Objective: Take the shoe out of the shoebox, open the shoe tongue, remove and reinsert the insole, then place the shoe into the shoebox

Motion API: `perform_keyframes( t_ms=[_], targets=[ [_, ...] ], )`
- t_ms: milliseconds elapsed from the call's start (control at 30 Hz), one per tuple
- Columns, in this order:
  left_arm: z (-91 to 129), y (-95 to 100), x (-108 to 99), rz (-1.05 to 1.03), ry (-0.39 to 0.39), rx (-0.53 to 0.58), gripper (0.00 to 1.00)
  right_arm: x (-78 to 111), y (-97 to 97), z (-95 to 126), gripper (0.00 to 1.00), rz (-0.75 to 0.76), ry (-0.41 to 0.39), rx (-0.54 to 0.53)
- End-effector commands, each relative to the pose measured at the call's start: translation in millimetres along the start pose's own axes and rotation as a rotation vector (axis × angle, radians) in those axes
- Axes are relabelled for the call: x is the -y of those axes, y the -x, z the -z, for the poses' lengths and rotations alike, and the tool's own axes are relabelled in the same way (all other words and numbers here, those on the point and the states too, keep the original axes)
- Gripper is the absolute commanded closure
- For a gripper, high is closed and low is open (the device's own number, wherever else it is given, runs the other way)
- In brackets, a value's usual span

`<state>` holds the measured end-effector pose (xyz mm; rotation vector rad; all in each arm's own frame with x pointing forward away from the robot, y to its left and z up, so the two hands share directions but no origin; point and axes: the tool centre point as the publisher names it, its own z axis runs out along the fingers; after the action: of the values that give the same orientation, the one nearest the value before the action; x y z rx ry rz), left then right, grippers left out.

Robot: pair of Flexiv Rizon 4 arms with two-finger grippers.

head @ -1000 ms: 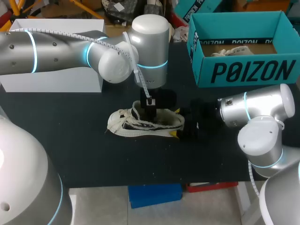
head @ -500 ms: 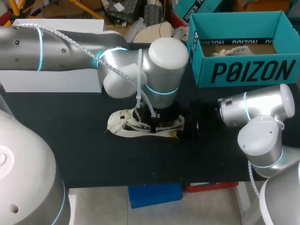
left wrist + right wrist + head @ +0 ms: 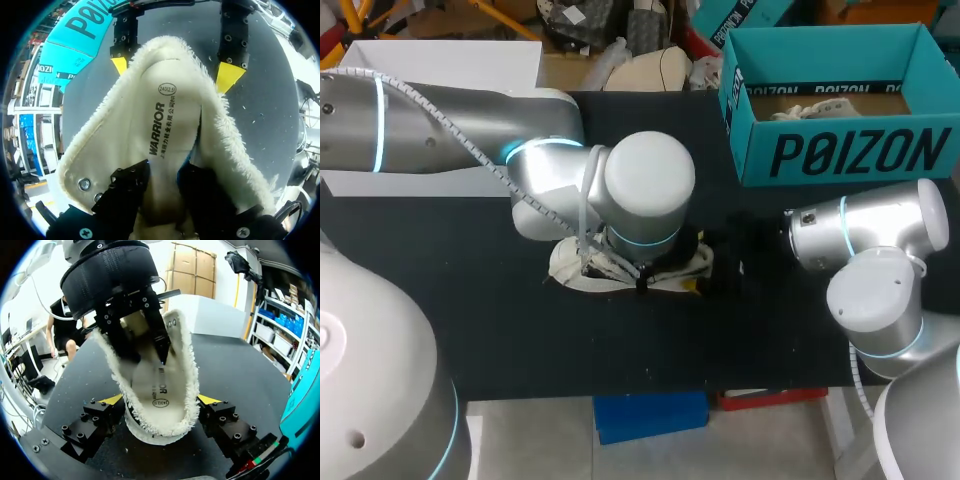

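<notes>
Left wrist view: left gripper (image 3: 165, 182) down inside the mouth of the sneaker (image 3: 95, 150), over the insole (image 3: 167, 107). Whether it has hold of the insole, cannot tell (buried too deep). Right gripper (image 3: 159, 400) spread wide, yellow tips (image 3: 112, 400) pressed to both sides of the heel.

Sneaker lies on the black table (image 3: 470, 320), well apart from the teal shoebox (image 3: 840, 150). White, laced, fleece-lined.

Judged light and soft-walled. Insole likely thin and floppy: pinch its heel edge, peel slowly.

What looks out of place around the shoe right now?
Nothing stands out. The shoe rests on the table, held at the heel by the right hand; the left hand is inside it, over the insole.
</notes>
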<state>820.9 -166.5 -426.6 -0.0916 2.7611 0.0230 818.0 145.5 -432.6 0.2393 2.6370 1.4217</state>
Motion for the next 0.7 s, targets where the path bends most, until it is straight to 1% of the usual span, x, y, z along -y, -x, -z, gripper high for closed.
perform_keyframes(
  t_ms=[33,233,300,333,367,700],
  targets=[
    [-23.7,-3.4,-8.6,0.007,-0.038,0.045,0.65,1.7,0.5,-1.0,1.0,-0.002,-0.003,0.001],
    [-29.6,-1.0,-1.0,0.015,-0.035,0.043,0.72,1.7,0.5,-1.0,1.0,-0.002,-0.003,0.001],
    [-32.5,-1.8,1.6,0.015,-0.033,0.04,0.88,1.7,0.5,-1.0,1.0,-0.002,-0.003,0.001],
    [-34.4,-1.5,2.9,0.014,-0.027,0.036,0.99,1.7,0.5,-1.0,1.0,-0.002,-0.003,0.001],
    [-35.3,-1.3,3.7,0.014,-0.027,0.034,1.0,1.7,0.5,-1.0,1.0,-0.002,-0.003,0.001],
    [-35.1,-2.7,7.8,-0.002,-0.034,-0.031,1.0,1.7,0.5,-1.0,1.0,-0.002,-0.003,0.001]
  ],
)
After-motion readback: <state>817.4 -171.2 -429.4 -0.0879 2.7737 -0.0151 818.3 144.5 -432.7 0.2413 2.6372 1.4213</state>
